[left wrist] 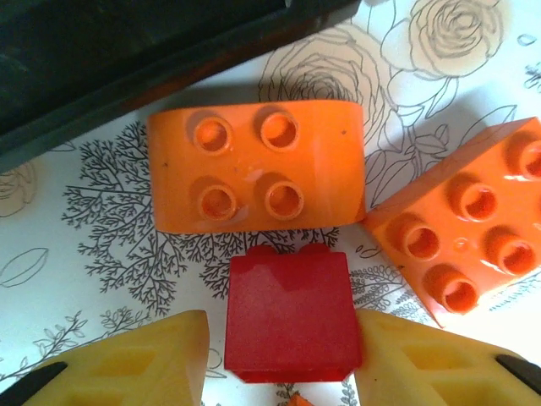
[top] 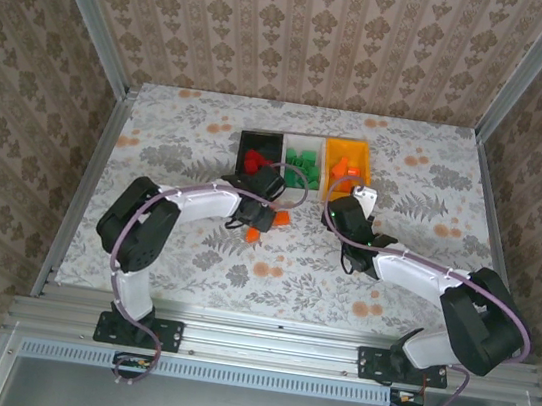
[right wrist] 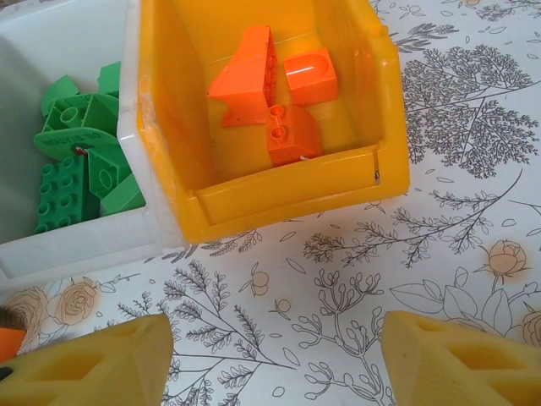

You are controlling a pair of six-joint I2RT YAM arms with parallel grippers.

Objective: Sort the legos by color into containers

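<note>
The left gripper (left wrist: pixel 281 338) straddles a red brick (left wrist: pixel 287 296) on the table (left wrist: pixel 101 211). One finger seems to touch it and a sliver of table shows at the other, so I cannot tell if it grips. Two orange bricks (left wrist: pixel 254 165) lie just beyond, near the black bin (left wrist: pixel 127 59). The right gripper (right wrist: pixel 275 364) is open and empty in front of the orange-yellow bin (right wrist: pixel 279 207), which holds orange pieces (right wrist: pixel 270 85), with green bricks (right wrist: pixel 72 182) in the white bin (right wrist: pixel 76 245) beside it.

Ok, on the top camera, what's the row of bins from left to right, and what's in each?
black bin holding red legos → white bin holding green legos → orange-yellow bin holding orange legos
</note>
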